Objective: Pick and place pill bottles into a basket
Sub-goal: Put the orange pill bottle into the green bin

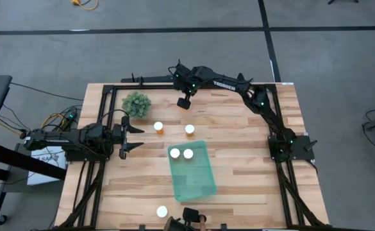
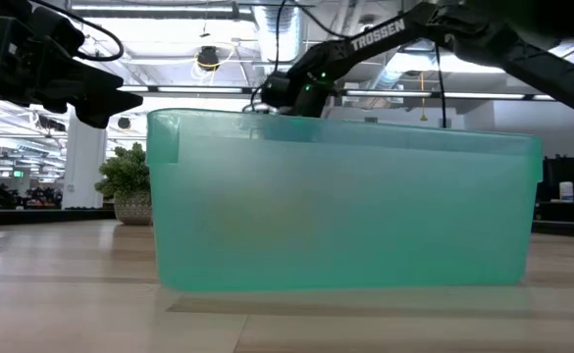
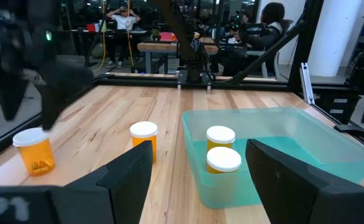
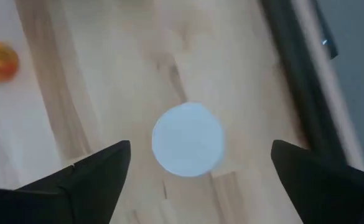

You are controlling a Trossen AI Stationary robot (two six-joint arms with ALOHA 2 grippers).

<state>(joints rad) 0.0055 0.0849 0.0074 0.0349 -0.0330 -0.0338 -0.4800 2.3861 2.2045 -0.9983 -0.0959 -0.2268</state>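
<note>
Pill bottles (image 1: 181,153) in basket (image 1: 197,183), hidden low view; right hand (image 4: 197,163) wide over bottle (image 4: 188,139)

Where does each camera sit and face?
High: overhead, straight down on the wooden table; left claw, right claw show.
Low: tabletop height, level at the translucent teal-green plastic tray's wall; arms above.
Left wrist: behind the open left claw, facing two white-capped orange pill bottles in the tray.
Right wrist: over the open right claw, down onto one white cap.
Shared: high and left wrist show those two bottles.
</note>
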